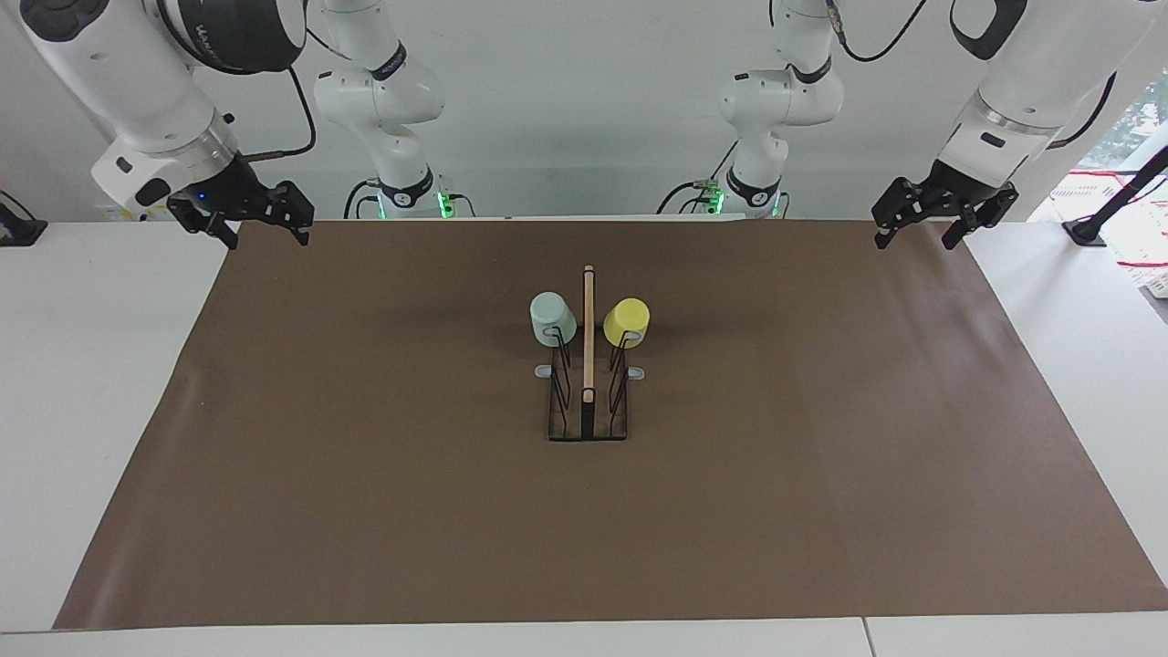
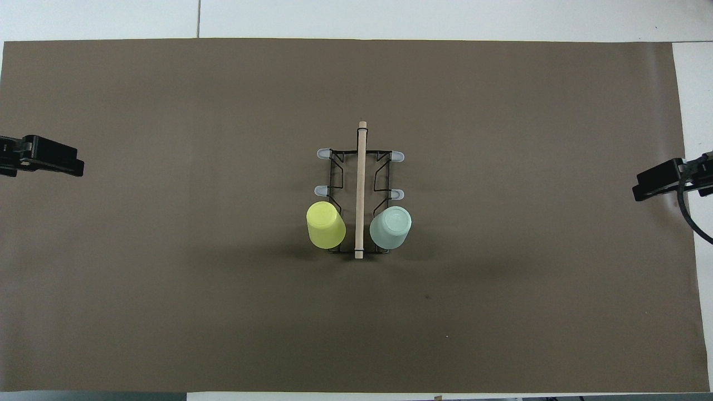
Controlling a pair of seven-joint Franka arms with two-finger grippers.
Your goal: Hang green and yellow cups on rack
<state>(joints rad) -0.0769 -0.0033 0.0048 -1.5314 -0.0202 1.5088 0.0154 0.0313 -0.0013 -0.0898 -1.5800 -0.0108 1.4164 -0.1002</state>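
**mo_bench:** what's the layout? Biggest stuff first pls.

**rackwatcher:** White table (image 1: 91, 365) with a big brown mat (image 1: 365, 511) over nearly all of it. Both arms are parked. The right gripper (image 1: 263, 228) hangs over the middle of the mat's short edge at the right arm's end, jaws spread wide and empty. The left gripper (image 1: 920, 232) mirrors it over the middle of the short edge at the left arm's end, also wide open with nothing in it. From overhead only their tips poke in at the mat's short edges.

**mo_bench:** and the rack?

**rackwatcher:** The rack (image 1: 588, 427) sits dead centre on the mat, well apart from both grippers: black wire, with a light wooden bar (image 2: 360, 189) down its middle. Both cups hang upside down on the pair of prongs nearest the robots. The yellow cup (image 2: 325, 224) is on the left arm's side of the bar, the green cup (image 2: 390, 226) on the right arm's side. The four grey prong tips (image 2: 323, 153) farther from the robots are bare.
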